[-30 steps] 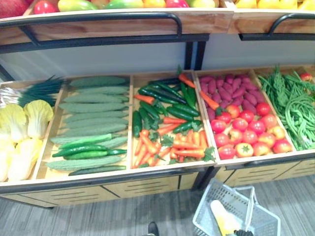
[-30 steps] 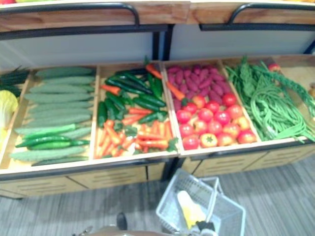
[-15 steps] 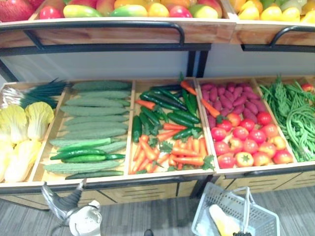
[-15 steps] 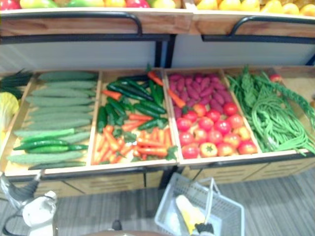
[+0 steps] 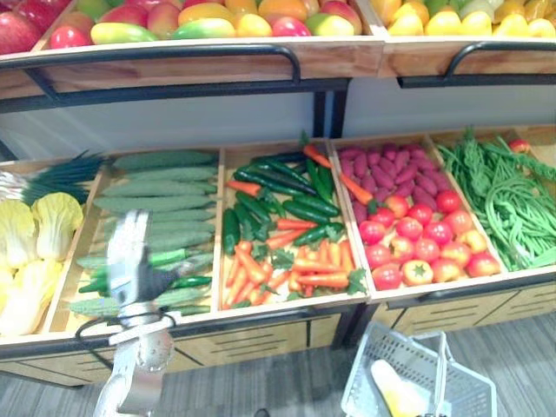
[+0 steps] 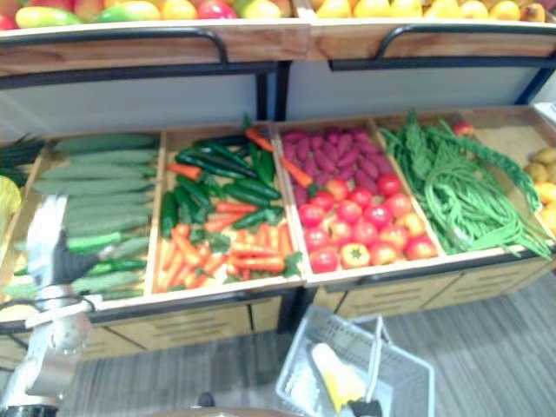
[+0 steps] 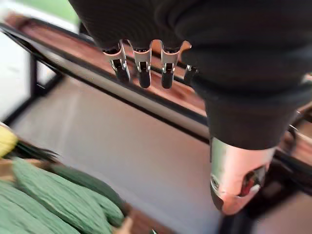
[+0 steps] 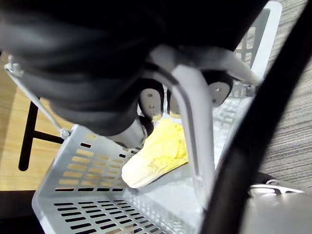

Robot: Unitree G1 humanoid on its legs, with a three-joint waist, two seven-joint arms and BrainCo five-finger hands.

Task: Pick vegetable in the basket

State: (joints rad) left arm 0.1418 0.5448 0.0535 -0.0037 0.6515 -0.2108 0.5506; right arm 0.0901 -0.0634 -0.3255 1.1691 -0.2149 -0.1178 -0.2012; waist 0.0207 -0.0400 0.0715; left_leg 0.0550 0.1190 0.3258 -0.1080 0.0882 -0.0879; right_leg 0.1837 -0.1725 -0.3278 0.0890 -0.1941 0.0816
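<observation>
One crinkled yellow cabbage [image 8: 158,153] in perforated grey plastic basket [image 8: 73,168].

No print seems readable on the basket [image 5: 365,369] or wooden crates [image 5: 218,208]

The left hand [image 5: 135,276] had silver fingers [image 7: 142,68] with dark tips and a polished silver thumb [image 7: 234,170]. A dark ribbed cover [image 7: 234,53] clothed its palm and thumb base. The left forearm [image 5: 148,347] was pale silver-grey and rounded. The right hand [image 8: 148,102] wore a like dark cover [image 8: 73,53], and its fingertips bore pale round pads [image 8: 219,91].
</observation>
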